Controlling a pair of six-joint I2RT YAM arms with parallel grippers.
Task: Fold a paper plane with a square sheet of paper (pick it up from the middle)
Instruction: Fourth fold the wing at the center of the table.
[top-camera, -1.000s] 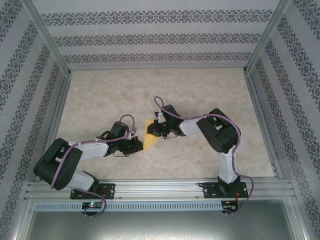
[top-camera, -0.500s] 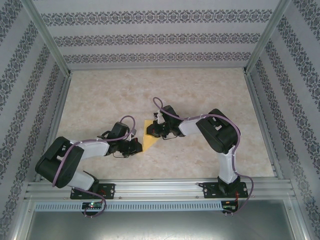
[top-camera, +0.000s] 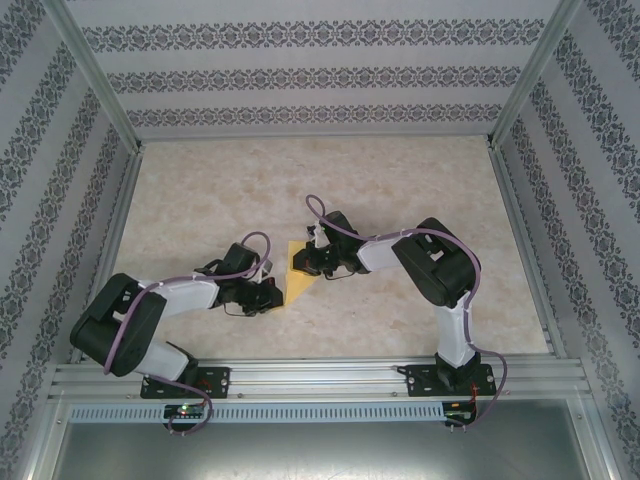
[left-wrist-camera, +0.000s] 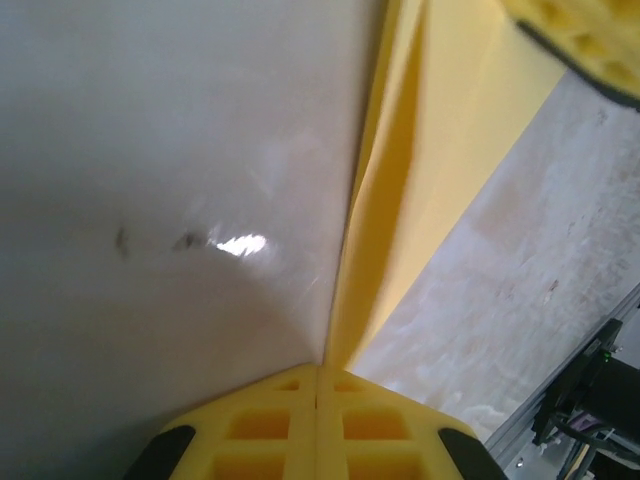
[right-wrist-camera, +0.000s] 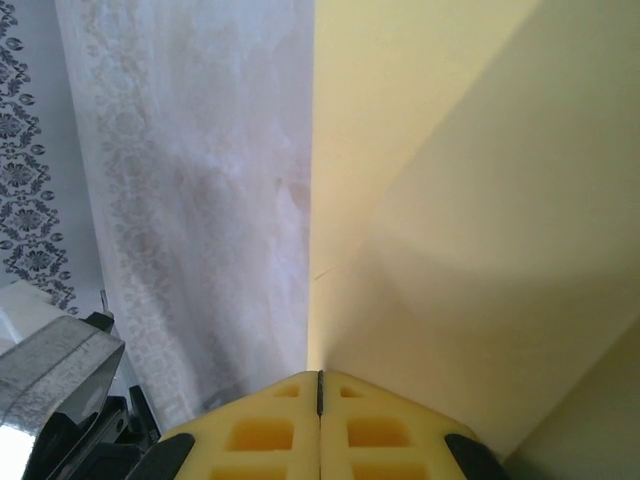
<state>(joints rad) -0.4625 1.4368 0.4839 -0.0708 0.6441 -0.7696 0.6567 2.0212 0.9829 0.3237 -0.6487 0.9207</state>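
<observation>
Patterned grey-and-white wallpaper walls (top-camera: 300, 75) box in a beige marbled desk (top-camera: 400, 180), w/ an aluminium rail (top-camera: 320, 378) along the near edge. Both arms meet mid-desk, right over the thin matte yellow-orange sheet of paper (top-camera: 300, 275). It lies at desk ctr, btwn the two wrists, and from above shows as a small triangle.

Left fingers (left-wrist-camera: 285, 400), blocky yellow pads, are pressed together and pinching the paper at a raised fold. In the left wrist cam that crease runs straight up from the tips, one flap standing off the desk, the rest sloping away to the right. Top-right corner of that view: a blurred yellow pad (left-wrist-camera: 575, 35) at the paper's far end.

Right fingers (right-wrist-camera: 290, 400), same yellow, are also pressed tight together, clamped on the sheet's edge. Right wrist cam has paper to the right of the tips, bare desk to the left, and a soft diagonal shadow line across the sheet.
</observation>
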